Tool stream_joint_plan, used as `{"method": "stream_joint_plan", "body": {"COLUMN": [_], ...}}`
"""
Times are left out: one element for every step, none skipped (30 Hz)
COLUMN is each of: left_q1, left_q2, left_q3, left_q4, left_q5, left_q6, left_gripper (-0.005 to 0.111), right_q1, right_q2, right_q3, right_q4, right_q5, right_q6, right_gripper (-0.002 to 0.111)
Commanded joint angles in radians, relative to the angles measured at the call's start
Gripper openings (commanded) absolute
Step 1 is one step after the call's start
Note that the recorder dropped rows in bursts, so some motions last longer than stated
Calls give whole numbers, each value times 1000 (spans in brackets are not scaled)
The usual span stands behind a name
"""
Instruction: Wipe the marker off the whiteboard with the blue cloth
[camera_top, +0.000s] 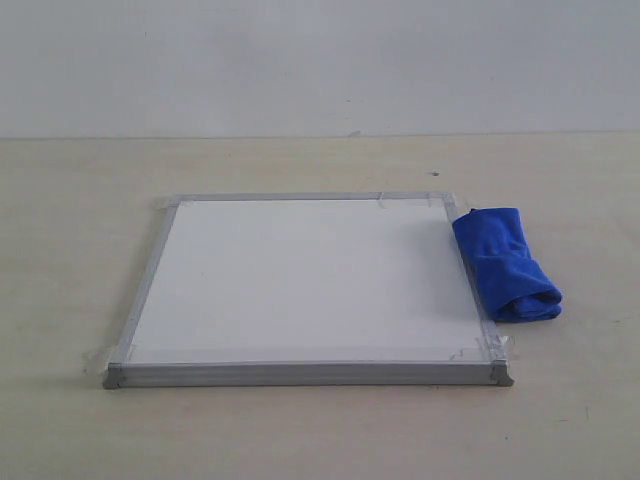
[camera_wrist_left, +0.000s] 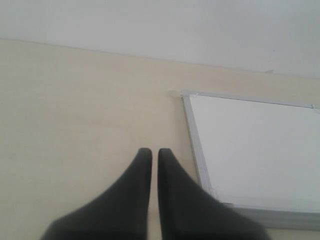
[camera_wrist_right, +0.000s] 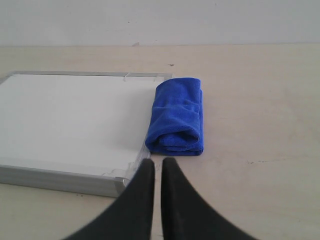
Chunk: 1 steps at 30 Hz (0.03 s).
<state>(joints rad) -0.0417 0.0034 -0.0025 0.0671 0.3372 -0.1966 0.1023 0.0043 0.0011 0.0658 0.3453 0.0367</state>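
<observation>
1. Squarely in the middle of the exterior view, the whiteboard (camera_top: 300, 280) lies flat on the pale table (camera_top: 300, 430), with clear tape (camera_top: 478, 350) at its corners and its face plain white.
2. Right of centre, the blue cloth (camera_top: 505, 265) lies rolled on the table, against the board's right frame.
3. Left gripper (camera_wrist_left: 151, 151): fingers drawn nearly together, gripping nothing, over the table beside the board's frame.
4. Right gripper (camera_wrist_right: 155, 161): fingers likewise pinched on nothing, just short of the cloth's rolled end and the board's corner.

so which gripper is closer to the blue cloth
Right. The right gripper sits just short of the rolled end of the blue cloth, by a corner of the whiteboard. The left gripper is off the board's opposite side, the board between it and the cloth.
</observation>
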Motion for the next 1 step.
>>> {"method": "stream_joint_plan", "body": {"left_q1": [1], "left_q2": [-3], "left_q3": [3], "left_q4": [-3], "left_q5": [-7], "left_q6": [-5], "left_gripper": [4], "right_q1": [-2], "right_q2": [-4], "right_q3": [-1], "right_q4": [3], "right_q5": [-3], "right_q6": [6], "right_gripper": [1]}}
